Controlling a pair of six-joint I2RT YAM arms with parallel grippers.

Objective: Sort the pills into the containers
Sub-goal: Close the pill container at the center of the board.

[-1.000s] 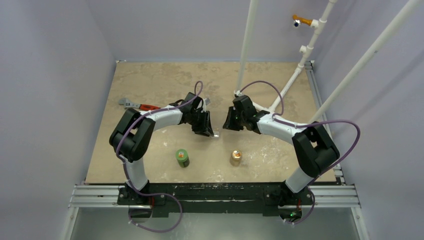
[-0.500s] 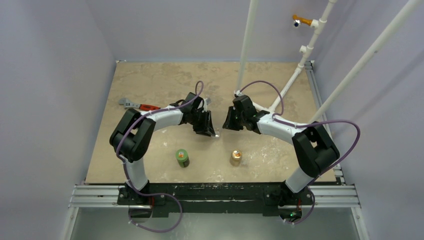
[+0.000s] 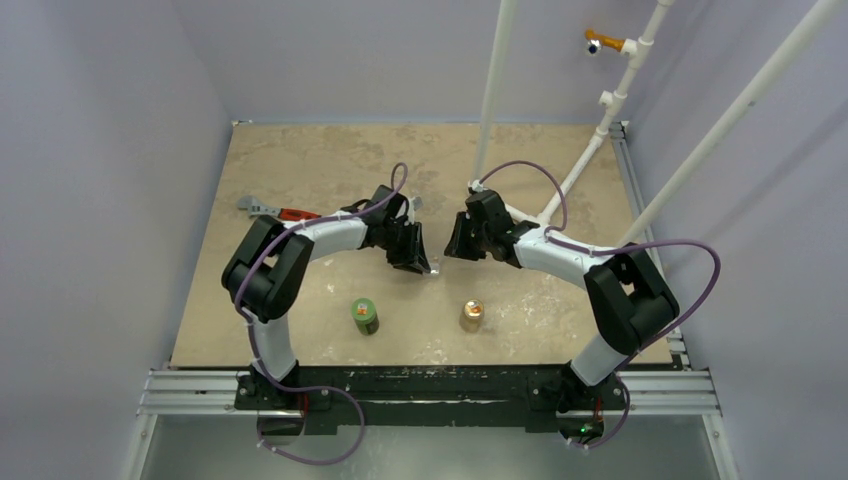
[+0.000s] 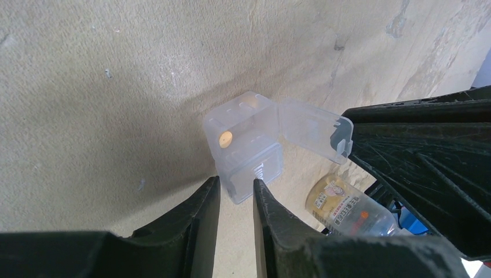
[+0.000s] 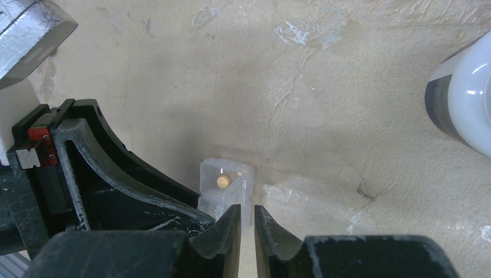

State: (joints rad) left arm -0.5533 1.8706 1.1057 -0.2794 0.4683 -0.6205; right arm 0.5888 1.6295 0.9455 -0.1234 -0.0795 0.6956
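The clear case [image 4: 246,145] stands on the table with its lid [image 4: 315,128] swung open; it also shows in the top view [image 3: 433,268] and the right wrist view [image 5: 226,179]. A round pale pill [image 4: 225,138] lies inside, and a second one [image 4: 251,105] sits further back. My left gripper [image 4: 237,188] has its jaws narrowly apart, at the case's near corner. My right gripper [image 5: 248,211] is almost shut and empty, with its tips against the free edge of the open lid. The two grippers face each other across the case [image 3: 424,264] [image 3: 452,250].
A green bottle [image 3: 364,315] and a tan-orange bottle [image 3: 471,315] stand near the front; the tan one shows in the left wrist view [image 4: 344,208]. A dark white-capped bottle [image 5: 463,98] lies right of the right gripper. A red-handled wrench [image 3: 275,211] lies at the left.
The right gripper has not moved. The left gripper and the case stay where they were.
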